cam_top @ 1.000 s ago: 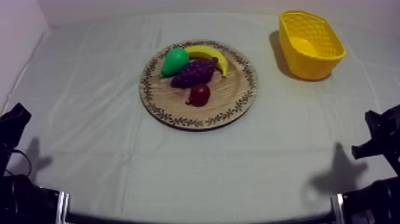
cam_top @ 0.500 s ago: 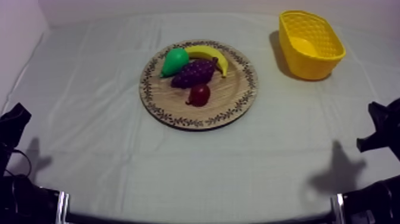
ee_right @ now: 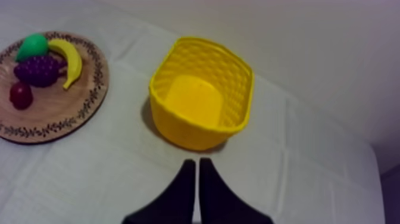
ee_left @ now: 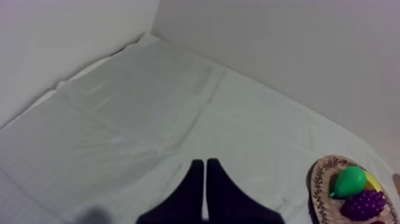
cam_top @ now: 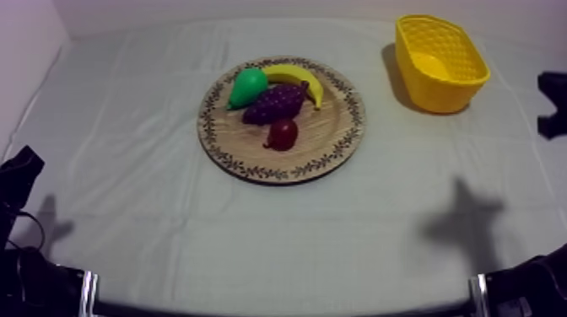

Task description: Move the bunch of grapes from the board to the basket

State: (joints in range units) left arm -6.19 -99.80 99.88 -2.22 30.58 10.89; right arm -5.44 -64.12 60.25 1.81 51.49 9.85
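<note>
- Purple bunch of grapes (cam_top: 275, 102) lies near the middle of the round wooden board (cam_top: 337, 139). It touches the green pear (cam_top: 247, 87) at one end, with the banana (cam_top: 297, 77) curving along its far side. The small red fruit (cam_top: 282, 133) sits just beside it toward the near rim.
- Yellow basket (cam_top: 440, 61) stands on the grey-white cloth (cam_top: 169, 219) at my right side, well apart from the board, with nothing seen inside it.
- Right gripper (ee_right: 197, 162) has its black fingers pressed together in a narrow wedge, gripping nothing. It hangs over the cloth just short of the basket.
- Left gripper (ee_left: 204, 162) is likewise closed and empty, over bare cloth, well apart from the board.
- The step in hand looks like the reach toward the board. The right arm suits it, since the basket is on its side.
- To do it well, spread the fingers before descending and come down from above.
- Straddle the bunch across its narrow width, one finger on the banana side and one in the gap by the red fruit.
- That gap is tight, so go slowly to avoid nudging the neighbours.
- Lift straight up before crossing to the basket.
</note>
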